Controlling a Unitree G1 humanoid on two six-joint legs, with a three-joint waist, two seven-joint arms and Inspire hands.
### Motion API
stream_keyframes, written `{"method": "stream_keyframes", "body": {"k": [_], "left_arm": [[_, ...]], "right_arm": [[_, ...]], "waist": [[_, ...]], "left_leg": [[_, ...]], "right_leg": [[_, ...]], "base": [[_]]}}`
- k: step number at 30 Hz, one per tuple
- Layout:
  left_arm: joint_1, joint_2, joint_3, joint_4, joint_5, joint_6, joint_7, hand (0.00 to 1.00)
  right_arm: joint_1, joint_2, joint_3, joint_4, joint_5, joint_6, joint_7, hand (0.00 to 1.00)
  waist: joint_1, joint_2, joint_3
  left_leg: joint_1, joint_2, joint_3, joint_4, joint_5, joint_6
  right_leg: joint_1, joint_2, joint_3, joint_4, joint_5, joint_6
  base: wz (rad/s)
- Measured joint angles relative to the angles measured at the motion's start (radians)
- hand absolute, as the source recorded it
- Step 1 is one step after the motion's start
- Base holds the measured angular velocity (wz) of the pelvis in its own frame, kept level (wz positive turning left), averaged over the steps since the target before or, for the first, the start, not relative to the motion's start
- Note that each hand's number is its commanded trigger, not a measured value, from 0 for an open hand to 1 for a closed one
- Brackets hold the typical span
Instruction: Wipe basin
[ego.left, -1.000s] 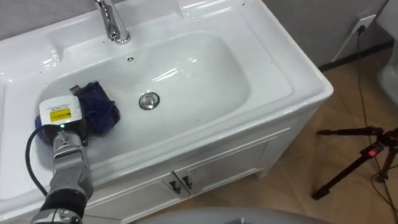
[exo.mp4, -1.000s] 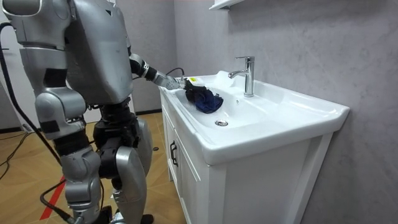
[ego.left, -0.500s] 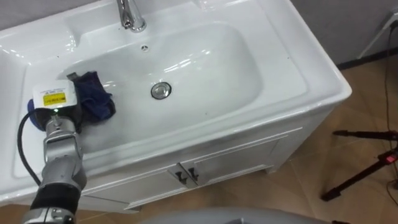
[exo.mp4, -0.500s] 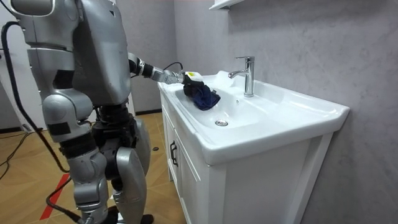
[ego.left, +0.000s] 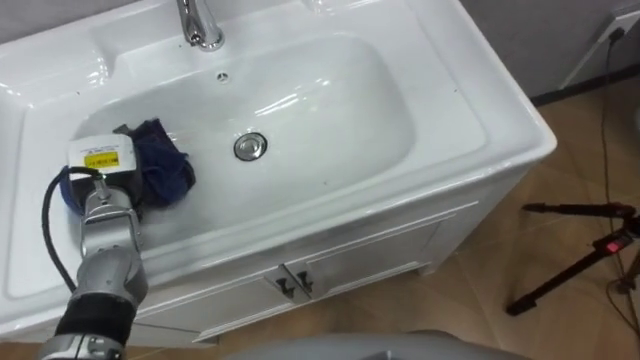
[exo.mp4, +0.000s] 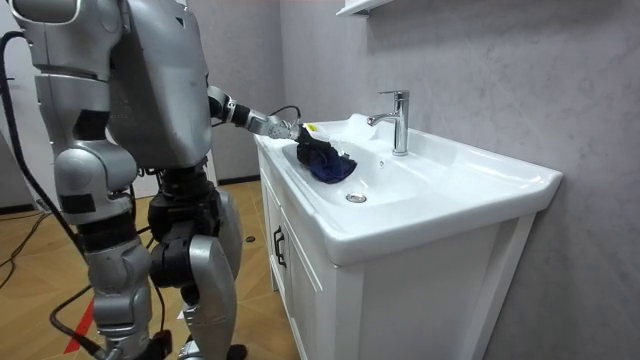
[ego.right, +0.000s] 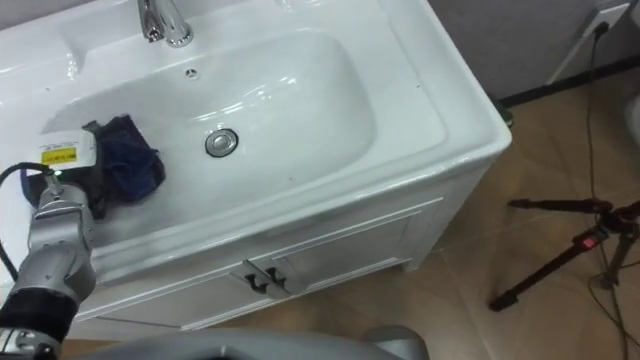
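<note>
The left hand (ego.left: 100, 165) lies in the left end of the white basin (ego.left: 470, 110), back upward. Its forearm comes up over the front rim from the lower left. The fingers are hidden beneath the back of the hand and in the folds of cloth, so I cannot tell whether they are clenched on the cloth or laid flat on it.

The dark blue cloth (ego.left: 162, 170) is bunched under and just ahead of the fingers, spilling out to their right on the sloping basin wall. Part of it is covered by the hand. In the room view the robot stands at the cabinet's near end, upright, with the left arm stretched out almost level over the rim to the cloth. The right arm hangs at its side and runs off the lower edge.

Right of the fingers, apart from the cloth, the round metal drain (ego.left: 250, 147) sits in the basin floor. Beyond the fingers and to their right stands the chrome tap (ego.left: 203, 28), its top cut off by the upper edge in the eye views. Below the front rim are the white cabinet doors (ego.left: 350, 270) with small dark handles.

Far to the right of the fingers, a black tripod (ego.left: 575, 250) stands on the wooden floor (ego.left: 480, 320), partly cut off at the right edge.
</note>
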Motion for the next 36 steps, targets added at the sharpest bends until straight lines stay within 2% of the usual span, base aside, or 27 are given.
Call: {"method": "stream_keyframes", "body": {"k": [2,5,9,11,14,15,20,22,25,28,31,35,36], "left_arm": [[-0.004,-0.003,-0.033,0.018,-0.002,0.009,-0.013,1.0],[-0.004,-0.031,-0.055,0.023,-0.001,0.007,-0.039,1.0],[-0.006,-0.067,-0.08,0.032,0.0,0.036,-0.037,1.0],[-0.005,-0.076,-0.085,0.032,-0.001,0.053,-0.037,1.0],[-0.002,-0.105,-0.093,0.043,-0.001,0.084,-0.016,1.0],[-0.003,-0.123,-0.093,0.062,-0.001,0.093,0.002,1.0],[-0.03,-0.173,-0.105,0.098,-0.055,0.103,0.062,1.0],[-0.041,-0.186,-0.138,0.084,-0.081,0.117,0.063,1.0],[-0.069,-0.196,-0.203,0.074,-0.107,0.124,0.056,1.0],[-0.119,-0.233,-0.25,0.076,-0.138,0.124,0.044,1.0],[-0.165,-0.246,-0.297,0.056,-0.211,0.116,0.019,1.0],[-0.181,-0.247,-0.317,0.018,-0.267,0.115,0.003,1.0],[-0.185,-0.247,-0.318,0.008,-0.288,0.114,0.001,1.0]], "right_arm": [[-0.002,0.002,0.009,0.012,-0.003,0.0,-0.004,0.0],[0.0,0.015,0.017,0.02,-0.027,-0.003,-0.003,0.0],[0.0,0.026,0.047,0.027,0.008,0.004,-0.005,0.0],[0.001,0.034,0.06,0.025,0.015,0.011,-0.005,0.0],[0.016,0.047,0.073,0.016,0.008,0.024,-0.005,0.0],[0.017,0.053,0.073,0.016,-0.002,0.025,-0.005,0.0],[0.019,0.07,0.095,0.018,-0.004,0.066,-0.002,0.0],[0.016,0.08,0.11,0.006,-0.004,0.089,0.021,0.0],[0.011,0.084,0.117,-0.001,-0.003,0.098,0.038,0.0],[0.007,0.087,0.146,-0.011,-0.005,0.106,0.05,0.0],[-0.01,0.087,0.155,-0.008,-0.023,0.11,0.062,0.0],[-0.021,0.088,0.155,-0.016,-0.046,0.109,0.072,0.0],[-0.023,0.086,0.155,-0.02,-0.046,0.108,0.072,0.0]], "waist": [[-0.008,-0.002,0.0011],[-0.027,-0.003,0.0018],[-0.045,-0.004,0.0014],[-0.05,-0.008,-0.0001],[-0.06,-0.016,-0.0012],[-0.066,-0.021,-0.0028],[-0.086,-0.03,-0.0034],[-0.107,-0.042,-0.002],[-0.146,-0.057,0.001],[-0.169,-0.066,0.0009],[-0.193,-0.061,0.0013],[-0.212,-0.055,0.0011],[-0.215,-0.05,0.0037]], "left_leg": [[0.01,0.001,0.018,0.0,0.0,0.0],[0.022,-0.001,0.02,0.0,0.0,0.0],[0.028,-0.003,0.029,0.0,0.0,0.0],[0.029,-0.003,0.032,-0.001,0.0,0.0],[0.044,-0.003,0.045,-0.006,0.0,0.0],[0.049,-0.004,0.047,-0.007,0.0,0.0],[0.063,-0.009,0.046,-0.009,0.0,0.0],[0.063,-0.009,0.047,-0.009,0.0,0.0],[0.058,-0.011,0.047,-0.01,0.0,0.0],[0.054,-0.013,0.051,-0.01,0.0,0.001],[0.046,-0.014,0.058,-0.01,-0.001,0.002],[0.046,-0.013,0.07,-0.01,-0.001,0.001],[0.046,-0.013,0.071,-0.01,-0.001,0.001]], "right_leg": [[0.007,0.001,0.014,0.0,0.0,0.0],[0.015,0.0,0.02,0.0,-0.003,0.003],[0.015,-0.002,0.029,0.0,-0.006,0.006],[0.016,-0.002,0.03,0.0,-0.006,0.006],[0.028,-0.001,0.037,0.0,-0.006,0.006],[0.038,-0.002,0.038,0.0,-0.006,0.007],[0.04,-0.006,0.046,0.001,-0.011,0.011],[0.04,-0.007,0.046,0.001,-0.01,0.012],[0.04,-0.009,0.046,0.0,-0.009,0.015],[0.034,-0.01,0.051,-0.001,-0.007,0.019],[0.027,-0.013,0.053,-0.002,-0.005,0.021],[0.024,-0.013,0.054,0.001,-0.002,0.02],[0.025,-0.013,0.054,0.001,-0.002,0.02]], "base": [[-0.13],[-0.02],[-0.05],[0.0],[-0.06],[-0.04],[-0.03],[0.0],[0.0],[-0.03],[-0.03],[-0.02],[0.0]]}}
